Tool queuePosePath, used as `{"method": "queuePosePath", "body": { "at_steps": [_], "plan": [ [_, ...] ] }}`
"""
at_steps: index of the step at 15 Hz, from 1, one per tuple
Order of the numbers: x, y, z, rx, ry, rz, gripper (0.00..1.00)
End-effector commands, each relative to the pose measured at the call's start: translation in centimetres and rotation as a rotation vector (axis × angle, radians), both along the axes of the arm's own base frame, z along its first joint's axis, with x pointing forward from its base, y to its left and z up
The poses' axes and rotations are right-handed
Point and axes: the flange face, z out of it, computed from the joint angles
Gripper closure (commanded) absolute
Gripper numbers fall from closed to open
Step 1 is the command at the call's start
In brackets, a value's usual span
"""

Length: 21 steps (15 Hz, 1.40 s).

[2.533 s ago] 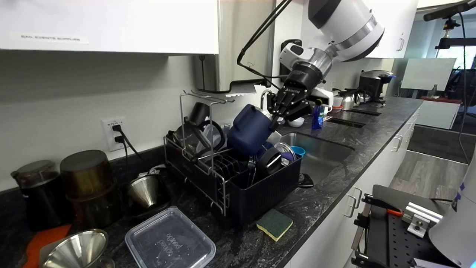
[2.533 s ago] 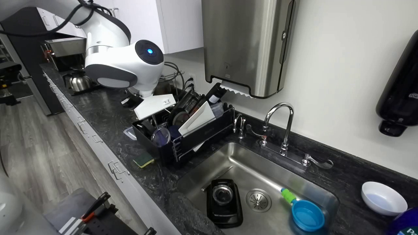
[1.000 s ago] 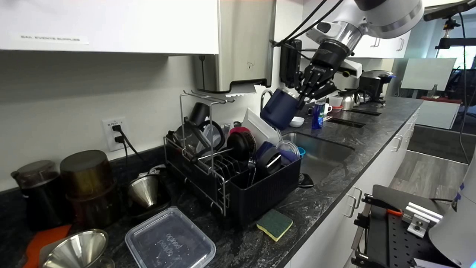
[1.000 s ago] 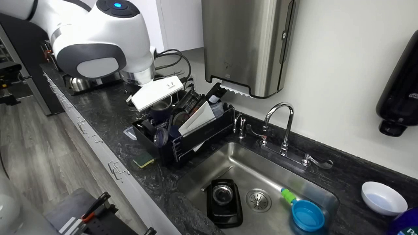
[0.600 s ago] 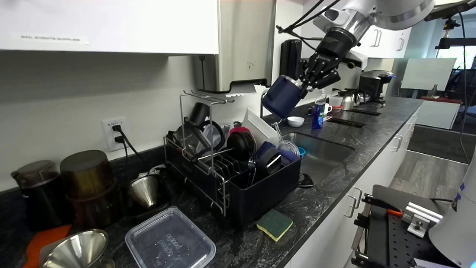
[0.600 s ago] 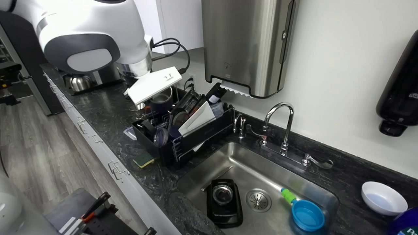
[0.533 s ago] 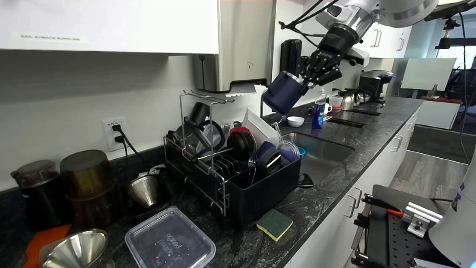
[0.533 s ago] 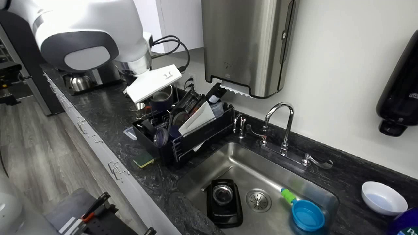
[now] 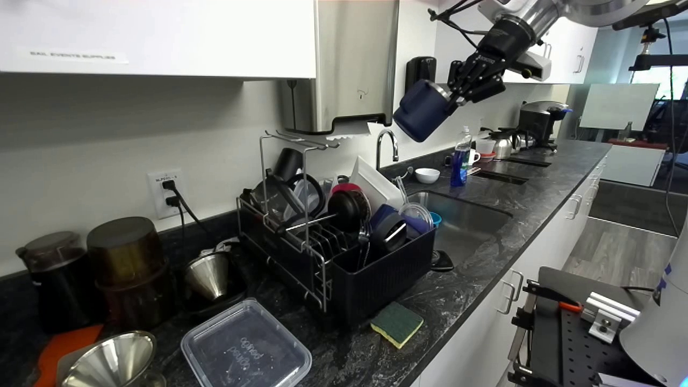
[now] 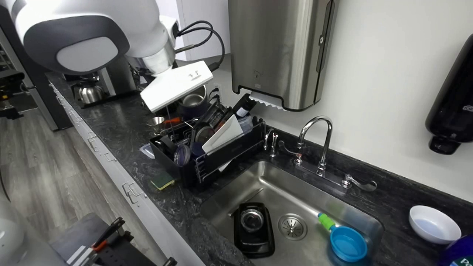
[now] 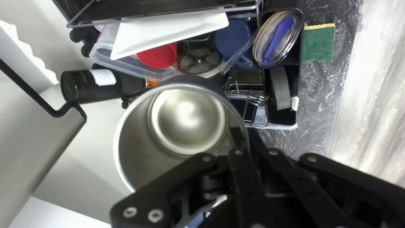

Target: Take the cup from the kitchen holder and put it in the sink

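The cup, a navy-blue mug with a steel inside, shows in both exterior views (image 9: 422, 111) (image 10: 193, 102). My gripper (image 9: 452, 102) is shut on its rim and holds it tilted in the air, above the level of the black dish rack (image 9: 384, 269). In the wrist view my gripper (image 11: 248, 139) has one finger inside the cup (image 11: 186, 120) and one outside. In an exterior view the white wrist part hides the fingers. The steel sink (image 10: 275, 201) lies beside the rack (image 10: 236, 149) and is partly seen in an exterior view (image 9: 467, 220).
A paper towel dispenser (image 9: 355, 64) hangs on the wall near the cup. A tall faucet (image 10: 327, 140) stands behind the sink. In the sink lie a black tray (image 10: 255, 240) and a blue pan (image 10: 347, 244). A white bowl (image 10: 434, 223) and soap bottle (image 9: 459, 161) stand beyond.
My gripper has lifted the cup up and out of the rack, and carried it higher and away from the rack. The rack's other contents and the sink look the same.
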Motion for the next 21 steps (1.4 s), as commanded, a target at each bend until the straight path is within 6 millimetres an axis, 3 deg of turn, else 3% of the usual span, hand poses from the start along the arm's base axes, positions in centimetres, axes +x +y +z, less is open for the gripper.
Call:
{"method": "queuePosePath", "body": {
  "at_steps": [1, 7, 13, 21],
  "plan": [
    [1.3, -3.2, -0.1, 0.026, 0.027, -0.068, 0.98],
    [5.2, -9.6, -3.4, 0.06, 0.141, -0.213, 0.98],
    [8.6, -14.1, -7.3, 0.031, 0.266, -0.357, 0.98],
    [9.7, -18.3, -12.1, 0.098, 0.362, -0.484, 0.98]
  ]
}}
